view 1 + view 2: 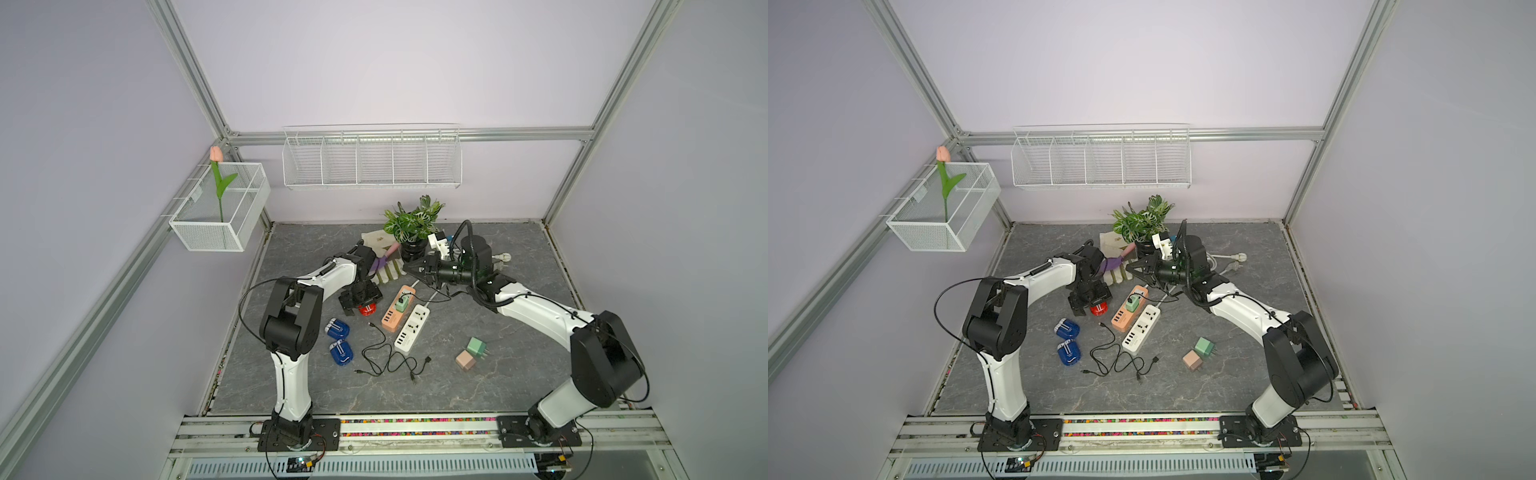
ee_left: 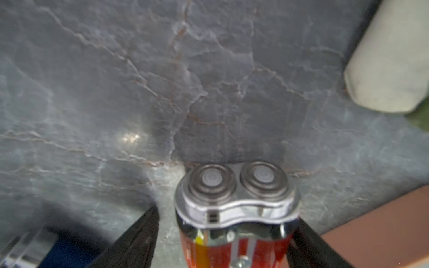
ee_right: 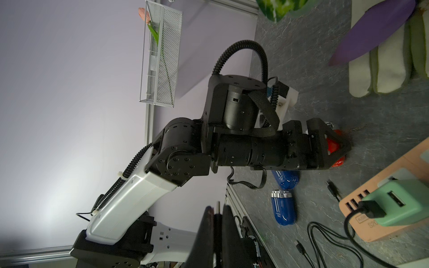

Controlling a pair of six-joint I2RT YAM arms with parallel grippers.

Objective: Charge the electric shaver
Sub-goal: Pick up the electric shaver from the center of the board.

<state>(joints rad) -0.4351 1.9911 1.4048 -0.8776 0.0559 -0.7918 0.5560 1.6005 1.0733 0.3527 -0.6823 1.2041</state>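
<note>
Red shaver (image 2: pixel 236 208) between parted left fingers (image 2: pixel 134 241), orange power strip (image 1: pixel 390 319) beside, right fingers (image 3: pixel 206 232) closed on a cable

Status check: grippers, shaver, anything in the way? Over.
Left gripper open, straddling red shaver. Right gripper shut, clear of it. Shaver on table beside orange power strip. Nothing blocking it.

Red shaver (image 2: pixel 236 208), 2 silver rotary heads up, lies on the table (image 1: pixel 478 374) — just beside the orange power strip (image 1: pixel 390 319), where a green charger (image 1: pixel 401 304) sits plugged in, black cable (image 3: pixel 371 209) attached
</note>
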